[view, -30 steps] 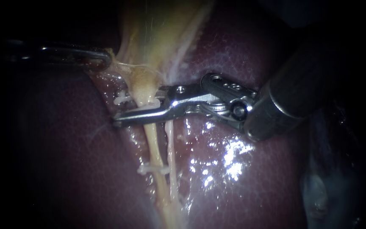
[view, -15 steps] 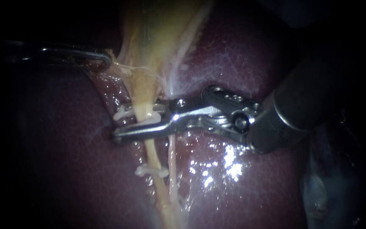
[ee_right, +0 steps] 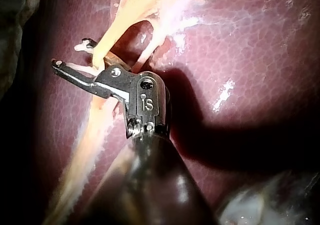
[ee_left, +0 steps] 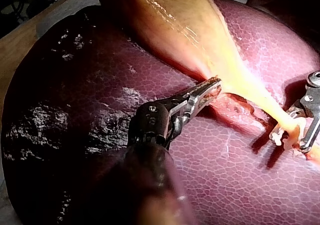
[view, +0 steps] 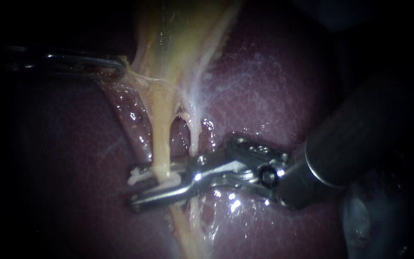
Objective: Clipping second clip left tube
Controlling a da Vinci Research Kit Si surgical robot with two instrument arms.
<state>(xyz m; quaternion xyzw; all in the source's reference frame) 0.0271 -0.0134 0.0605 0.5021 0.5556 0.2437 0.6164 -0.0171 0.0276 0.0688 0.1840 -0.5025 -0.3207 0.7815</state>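
Endoscope view: near the gallbladder [view: 168,48], which the left instrument [view: 120,64] grips, the right instrument's end effector [view: 137,188] narrowly holds a white clip [view: 168,181] around the left tube [view: 161,139]. Clip placement seems in hand; next it likely needs a firm squeeze, then release.

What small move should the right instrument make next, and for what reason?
Probably the right instrument should close its jaws fully where they are. They straddle the left tube with the white clip held between them, but a gap shows, so the clip does not look locked yet. The left instrument holds the gallbladder's edge.
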